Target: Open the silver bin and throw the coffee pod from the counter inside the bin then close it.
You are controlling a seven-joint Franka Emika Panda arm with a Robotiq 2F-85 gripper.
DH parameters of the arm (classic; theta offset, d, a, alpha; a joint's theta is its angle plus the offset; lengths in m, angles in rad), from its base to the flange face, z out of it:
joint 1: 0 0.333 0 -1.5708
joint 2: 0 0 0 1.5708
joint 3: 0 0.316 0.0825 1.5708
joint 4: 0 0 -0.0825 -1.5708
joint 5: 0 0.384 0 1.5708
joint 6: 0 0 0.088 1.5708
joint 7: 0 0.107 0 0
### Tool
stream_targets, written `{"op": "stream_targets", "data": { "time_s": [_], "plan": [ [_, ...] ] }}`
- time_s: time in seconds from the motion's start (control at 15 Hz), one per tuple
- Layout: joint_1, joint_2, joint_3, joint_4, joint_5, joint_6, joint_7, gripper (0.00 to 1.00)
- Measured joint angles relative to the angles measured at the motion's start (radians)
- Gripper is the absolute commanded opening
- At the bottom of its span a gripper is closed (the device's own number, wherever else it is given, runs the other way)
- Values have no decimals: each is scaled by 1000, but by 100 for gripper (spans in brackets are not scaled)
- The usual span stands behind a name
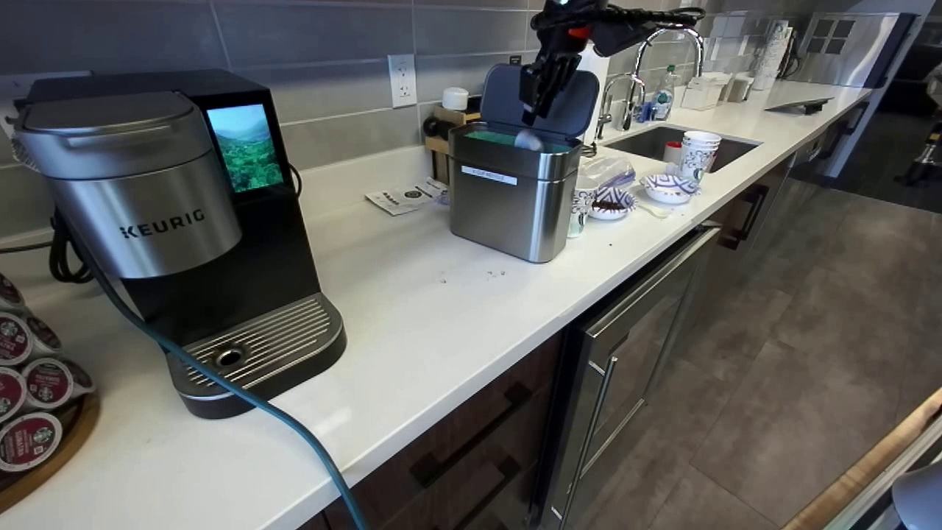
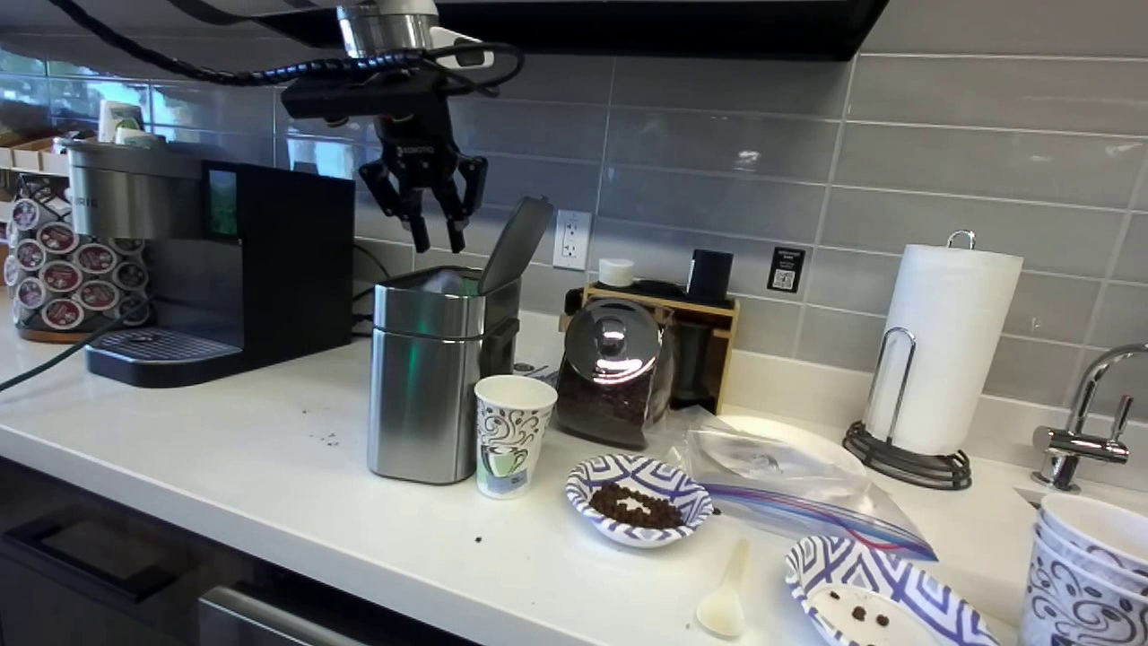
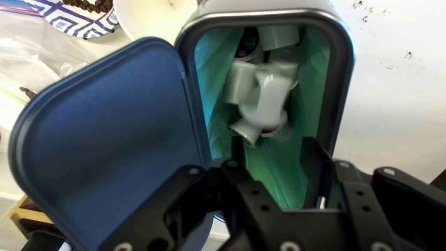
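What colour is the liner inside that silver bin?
The liner is green, bluish in places; the wrist view shows it best.

The arm (image 2: 386,34) hangs from above, its gripper (image 2: 439,240) pointing downward with the fingers (image 2: 419,233) parted.

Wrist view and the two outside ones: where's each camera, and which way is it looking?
An exterior view: seems to sit in front of the counter, facing the tiled wall; gripper and arm show above the silver bin.
An exterior view: seems to sit near the coffee machine, facing along the counter toward the sink; gripper at top.
Wrist view: on the arm, facing down into the open silver bin; gripper fingers at bottom.
Both exterior views share coffee machine, silver bin and gripper.
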Motion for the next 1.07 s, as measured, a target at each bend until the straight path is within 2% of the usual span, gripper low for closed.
{"op": "stream_targets", "data": {
  "time_s": [0.2,0.6,0.87,1.07],
  "plan": [
    [-3,0,0,9,14,-25,16,100],
    [-5,-18,2,35,71,-116,81,100],
    [-6,-76,5,34,103,-187,95,100],
    [-16,-133,-4,13,103,-195,86,100]
  ]
}}
